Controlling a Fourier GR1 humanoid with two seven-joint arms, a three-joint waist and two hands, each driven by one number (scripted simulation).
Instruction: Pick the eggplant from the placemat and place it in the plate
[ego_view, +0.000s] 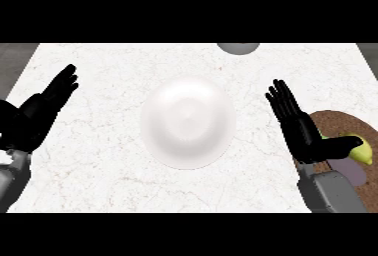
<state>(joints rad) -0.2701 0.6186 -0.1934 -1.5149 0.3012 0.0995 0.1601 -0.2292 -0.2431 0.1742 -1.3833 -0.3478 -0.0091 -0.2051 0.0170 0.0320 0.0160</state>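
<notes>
Eggplant (353, 172) lies on the brown placemat (341, 125), just right of the right hand (303, 131) and partly hidden behind its thumb, beside a yellow-green fruit (363, 152). Both hands are open with straight fingers; the left hand (40, 107) is raised well to the left of the white plate (187, 123).

The left hand (40, 112) stands at the left edge, fingers straight and pointing to the far right, its grey forearm entering from the near left corner. The right hand (301, 131) is held up at the right, fingers straight toward the far side, thumb out to the right, grey forearm below it.
</notes>
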